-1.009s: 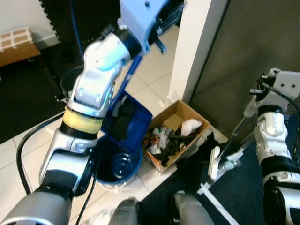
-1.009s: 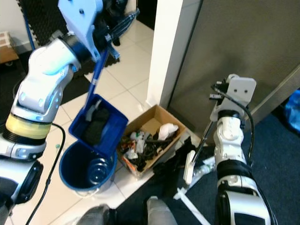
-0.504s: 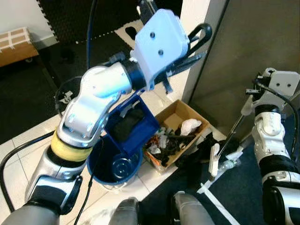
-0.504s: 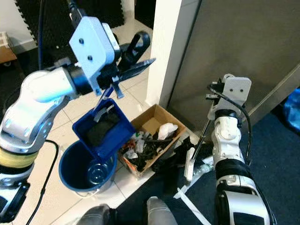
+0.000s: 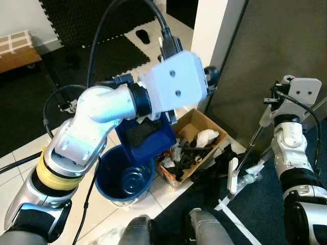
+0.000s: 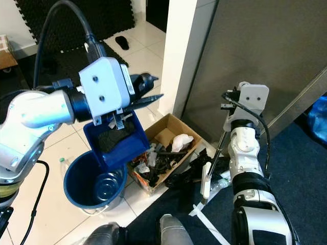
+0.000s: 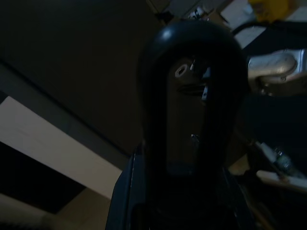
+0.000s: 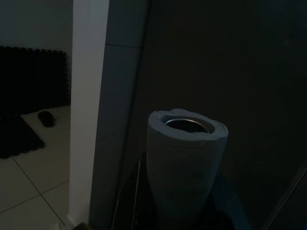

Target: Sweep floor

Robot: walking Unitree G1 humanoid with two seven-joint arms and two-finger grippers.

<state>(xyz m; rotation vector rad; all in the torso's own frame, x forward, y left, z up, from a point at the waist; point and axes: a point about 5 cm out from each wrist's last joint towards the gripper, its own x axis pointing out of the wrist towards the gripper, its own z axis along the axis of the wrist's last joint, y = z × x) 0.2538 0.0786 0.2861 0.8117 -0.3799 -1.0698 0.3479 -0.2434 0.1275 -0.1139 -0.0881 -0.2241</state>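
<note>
Since the earlier frame, the left gripper [image 6: 145, 91] had swung lower, tipping the blue dustpan [image 6: 118, 144] of dark debris over the blue bucket [image 6: 94, 184] at seven o'clock; its fingers pinched the dustpan's handle. The emptying looked underway. The right gripper [image 8: 184, 125] clasped the broom handle [image 5: 254, 144] upright at three o'clock.

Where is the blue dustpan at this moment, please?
The blue dustpan hangs tilted at the left claw, above the blue bucket and left of the cardboard box.
</note>
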